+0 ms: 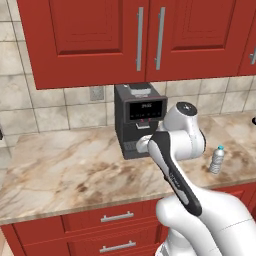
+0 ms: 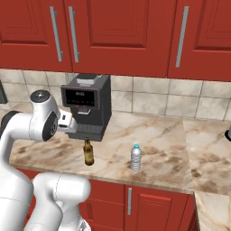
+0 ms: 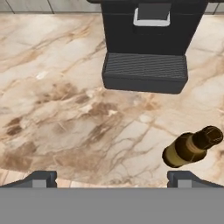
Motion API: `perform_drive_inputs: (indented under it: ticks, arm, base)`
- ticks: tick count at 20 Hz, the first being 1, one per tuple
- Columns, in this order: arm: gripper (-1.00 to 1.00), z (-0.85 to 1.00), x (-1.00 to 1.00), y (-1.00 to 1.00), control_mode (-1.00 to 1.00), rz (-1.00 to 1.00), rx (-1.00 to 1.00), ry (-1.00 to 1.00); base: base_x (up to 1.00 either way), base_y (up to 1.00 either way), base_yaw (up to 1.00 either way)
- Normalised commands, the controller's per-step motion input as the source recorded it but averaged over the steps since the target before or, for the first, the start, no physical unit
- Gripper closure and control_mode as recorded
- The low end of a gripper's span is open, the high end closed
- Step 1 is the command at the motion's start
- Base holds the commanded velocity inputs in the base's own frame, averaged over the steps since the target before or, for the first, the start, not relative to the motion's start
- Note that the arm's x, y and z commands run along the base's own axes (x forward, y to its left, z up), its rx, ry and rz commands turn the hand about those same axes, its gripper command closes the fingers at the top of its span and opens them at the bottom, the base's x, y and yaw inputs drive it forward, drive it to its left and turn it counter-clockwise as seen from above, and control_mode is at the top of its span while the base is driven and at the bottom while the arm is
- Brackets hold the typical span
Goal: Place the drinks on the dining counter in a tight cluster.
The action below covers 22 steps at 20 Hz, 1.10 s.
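Two drinks stand upright on the marbled wall counter (image 2: 158, 149) under the red cabinets. The slim brown glass bottle (image 2: 89, 153) is in front of the coffee machine, and the small clear blue-capped water bottle (image 2: 136, 157) (image 1: 217, 160) is to its right. In the hand view the brown bottle (image 3: 192, 146) shows from above at the lower right, just right of and beyond my right fingertip (image 3: 183, 178). My gripper (image 3: 112, 179) hangs open over the counter's front edge with nothing between its fingers. The dining counter is out of view.
A black coffee machine (image 2: 86, 106) (image 1: 140, 117) (image 3: 146, 48) stands against the tiled wall, its drip tray close behind the brown bottle. Red upper cabinets (image 2: 117, 31) hang low above it. Drawers (image 1: 115, 220) run below the counter edge.
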Motion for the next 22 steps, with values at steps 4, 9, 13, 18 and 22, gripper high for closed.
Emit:
perform_drive_inputs:
  ticks: [4,9,13,18,22]
  arm:
    - [-1.0,0.13,-0.05,-0.02,-1.0,0.17,0.03,0.04]
    - [-1.0,0.22,-0.16,-0.07,-1.0,0.3,0.06,0.0]
    - [-1.0,0.21,-0.2,-0.07,-1.0,0.38,0.04,0.0]
    - [-1.0,0.03,-0.32,-0.1,-1.0,0.42,0.0,-0.01]
    - [-1.0,0.0,-0.4,-0.11,-1.0,0.36,0.0,-0.03]
  base:
    - [0.0,0.0,0.0]
    - [0.0,0.0,0.0]
    - [0.0,0.0,0.0]
    - [0.0,0.0,0.0]
    - [0.0,0.0,0.0]
